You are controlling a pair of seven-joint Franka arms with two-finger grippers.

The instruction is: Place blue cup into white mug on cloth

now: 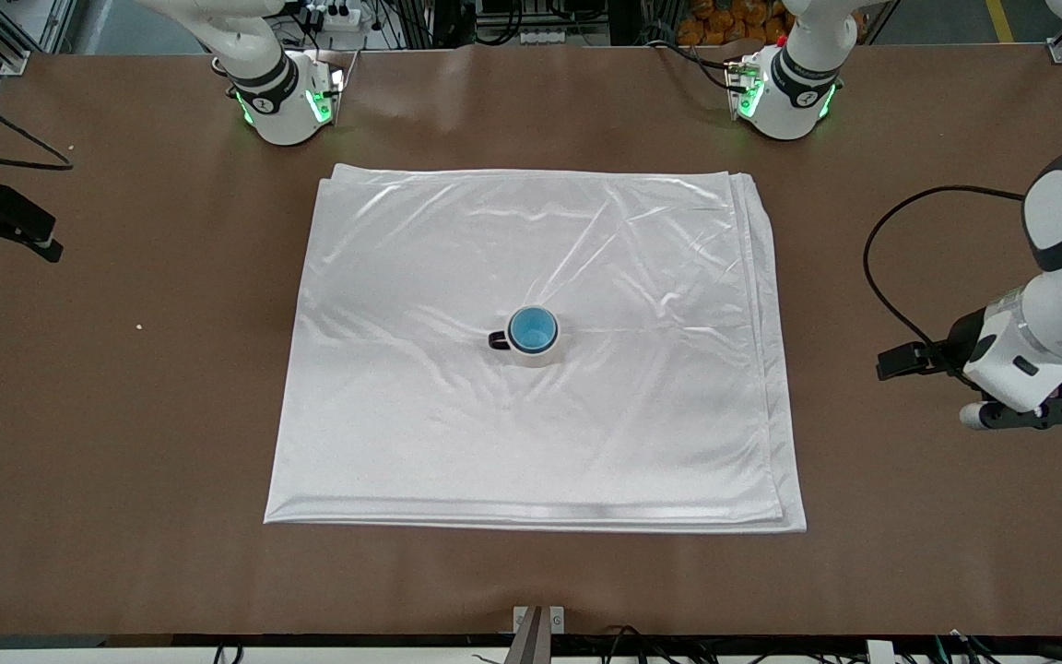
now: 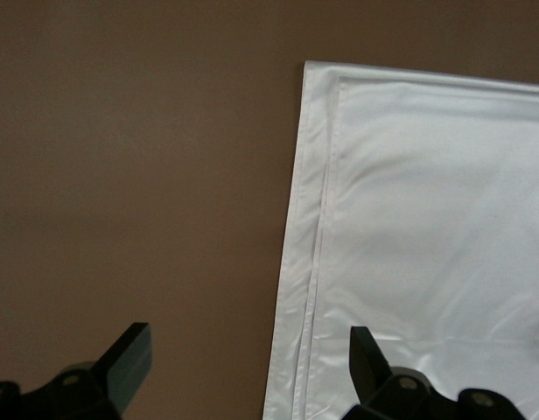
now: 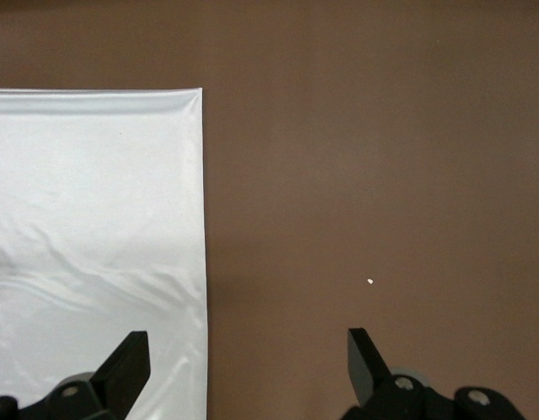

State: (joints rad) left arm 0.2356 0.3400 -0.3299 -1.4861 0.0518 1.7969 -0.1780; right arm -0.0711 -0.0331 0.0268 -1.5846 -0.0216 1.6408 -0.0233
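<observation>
- A brown table (image 1: 107, 443) fills the front view, with the two arm bases standing along its edge farthest from the front camera and cables and equipment past that edge.
- The cloth (image 1: 531, 415) lies flat in the middle of the table, shiny white, lightly wrinkled, with layered edges showing along the side toward the left arm's end.
- The white mug (image 1: 535, 350) stands upright on the cloth, roughly at its centre, its dark handle pointing toward the right arm's end of the table.
- The blue cup (image 1: 532, 330) sits inside the white mug, upright, its bright blue inside open to the camera; only a thin pale ring of mug shows around it.
- The left gripper (image 2: 248, 367) hangs over bare table just off the cloth's layered edge, at the left arm's end; it is well apart from the mug and cup. Its fingers (image 2: 129, 359) are spread wide with nothing between them.
- In the left wrist view one finger is over brown table and the other over the cloth's edge.
- The right gripper (image 3: 248, 367) is over the table at the right arm's end, just beside the cloth's edge there, also well apart from the mug. Its fingers (image 3: 366, 359) are parted and empty.
- A small white speck (image 3: 371, 281) lies on the table near the right gripper.
- The right arm's hand is out of sight in the front view apart from dark parts at that view's edge.
</observation>
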